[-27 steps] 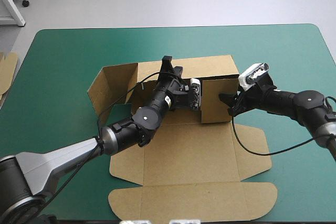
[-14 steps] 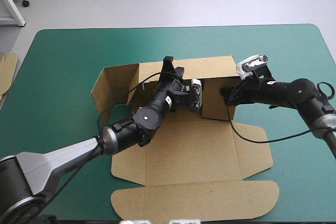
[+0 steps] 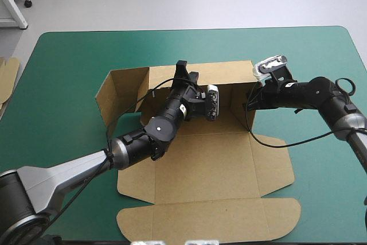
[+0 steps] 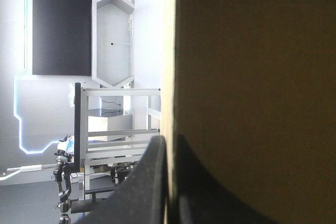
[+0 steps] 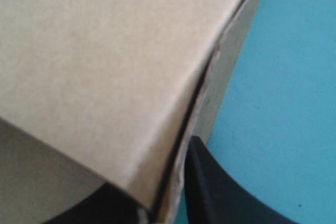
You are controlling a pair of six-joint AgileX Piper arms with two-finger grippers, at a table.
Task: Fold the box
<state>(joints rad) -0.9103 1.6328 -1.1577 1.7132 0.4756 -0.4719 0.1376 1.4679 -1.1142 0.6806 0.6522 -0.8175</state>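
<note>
The box (image 3: 206, 164) lies half raised under both arms. The left gripper (image 4: 167, 182) pinches its rear wall (image 3: 223, 73) and the right gripper (image 5: 176, 198) clamps a side wall (image 3: 236, 110). I think it is better to turn that side wall slowly along its crease.

My left arm (image 3: 86, 167) stretches diagonally forward from the near left. The left gripper (image 3: 183, 74) is nearly closed, my black fingers (image 4: 147, 192) pinching a wall of the box (image 3: 218, 167) between them. My right arm (image 3: 321, 93) bends in from the right, right gripper (image 3: 250, 98) clamped likewise on another wall.
</note>
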